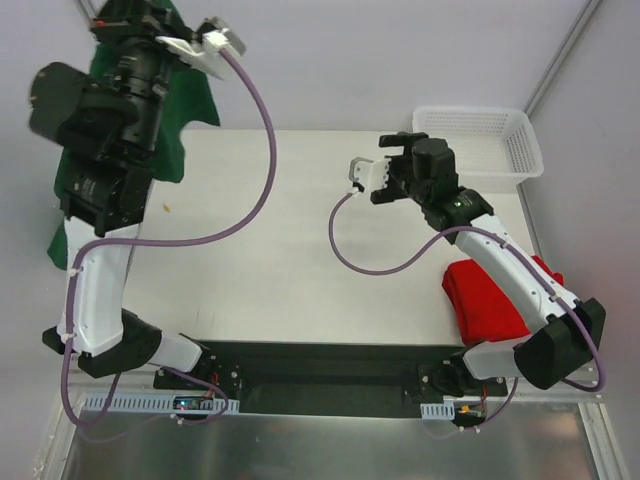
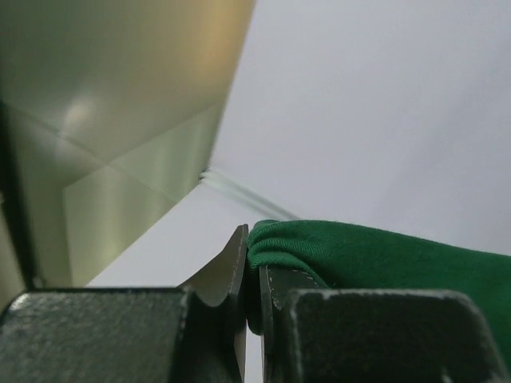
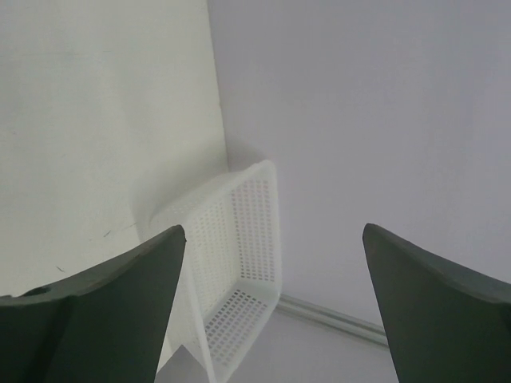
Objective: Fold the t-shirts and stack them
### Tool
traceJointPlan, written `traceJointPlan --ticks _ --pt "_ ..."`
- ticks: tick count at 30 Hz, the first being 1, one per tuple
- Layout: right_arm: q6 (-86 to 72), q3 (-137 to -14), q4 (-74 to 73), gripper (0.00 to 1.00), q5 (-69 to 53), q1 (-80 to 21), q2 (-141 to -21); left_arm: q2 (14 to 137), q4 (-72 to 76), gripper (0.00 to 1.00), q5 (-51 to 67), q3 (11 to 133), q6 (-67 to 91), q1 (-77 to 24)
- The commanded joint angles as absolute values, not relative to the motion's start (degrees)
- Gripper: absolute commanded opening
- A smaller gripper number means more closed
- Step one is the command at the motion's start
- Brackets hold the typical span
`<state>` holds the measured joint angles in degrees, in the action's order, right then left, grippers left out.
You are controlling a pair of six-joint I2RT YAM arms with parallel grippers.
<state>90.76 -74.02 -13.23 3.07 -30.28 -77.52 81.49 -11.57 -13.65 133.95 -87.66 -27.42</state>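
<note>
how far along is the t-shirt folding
Done: the red t-shirt looks folded, lying near right on the table. In hand: the left gripper is shut on the green t-shirt, hanging unfolded at far left; the right gripper is open, empty. Left: fold the green one, stack it.

The left gripper (image 2: pixel 251 267) is squeezed tight on a rolled edge of the green t-shirt (image 2: pixel 383 263). The cloth runs off to the right from the two dark fingers (image 2: pixel 227 275). Behind is a pale grey wall (image 2: pixel 383 104), with a shiny cream panel (image 2: pixel 120 96) on the left
</note>
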Motion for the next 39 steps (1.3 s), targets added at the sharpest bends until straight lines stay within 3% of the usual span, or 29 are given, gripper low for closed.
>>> traceJointPlan --ticks 1,7,20,25,28,39 --pt "91.3 -78.2 -7.3 0.96 6.5 -28.2 -75.1 80.5 -9.0 0.02 -9.4 125.5 -82.3 -30.3" --pt "92.3 -79.6 -7.4 0.96 7.2 -24.9 -73.0 79.3 -9.1 0.00 -10.5 114.3 -75.1 -32.0" --pt "93.3 -81.1 -7.0 0.96 7.5 -23.3 -74.5 87.3 -1.8 0.00 -18.3 136.1 -84.7 -26.8" --pt "93.6 -82.3 -6.9 0.96 7.8 -23.4 -76.0 74.8 -2.1 0.00 -24.3 115.2 -80.7 -23.6" --pt "94.0 -82.7 -6.8 0.96 8.1 -23.4 -76.8 69.3 -2.0 0.00 -27.3 110.5 -81.9 -21.1" --pt "94.2 -85.0 -5.7 0.96 8.2 -24.2 -80.2 69.9 -2.2 0.00 -24.2 122.1 -91.8 -16.9"
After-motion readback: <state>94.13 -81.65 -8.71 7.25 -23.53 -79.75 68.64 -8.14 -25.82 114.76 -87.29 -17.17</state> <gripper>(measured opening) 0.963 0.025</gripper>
